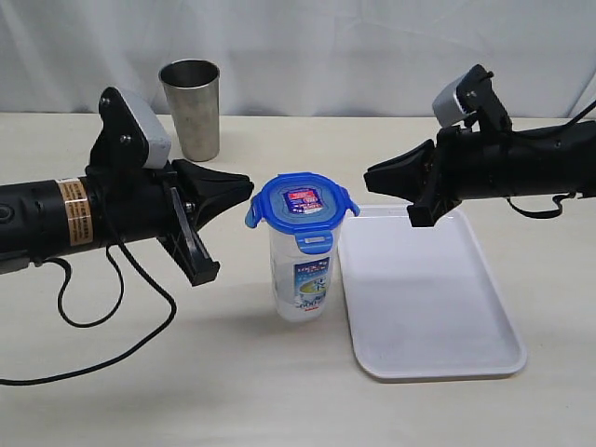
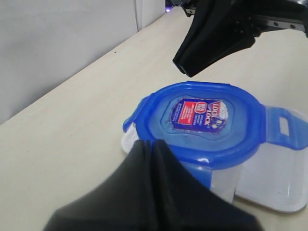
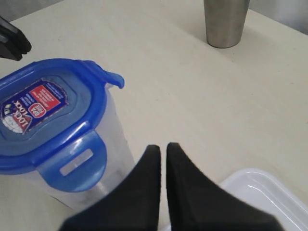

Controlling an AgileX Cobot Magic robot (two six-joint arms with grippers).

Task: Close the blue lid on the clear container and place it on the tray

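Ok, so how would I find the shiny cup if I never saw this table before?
Look at the pale table, then to its far edge by the white curtain. The steel cup stands there upright, alone, behind the left arm. It is the only metal thing: grey, open on top, unlike the clear container with its blue lid.

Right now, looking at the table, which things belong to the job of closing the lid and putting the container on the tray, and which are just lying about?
Part of the job:
- blue lid, sitting on top of the container
- clear container, standing on the table beside the tray
- white tray

Just lying about:
- steel cup, upright at the back
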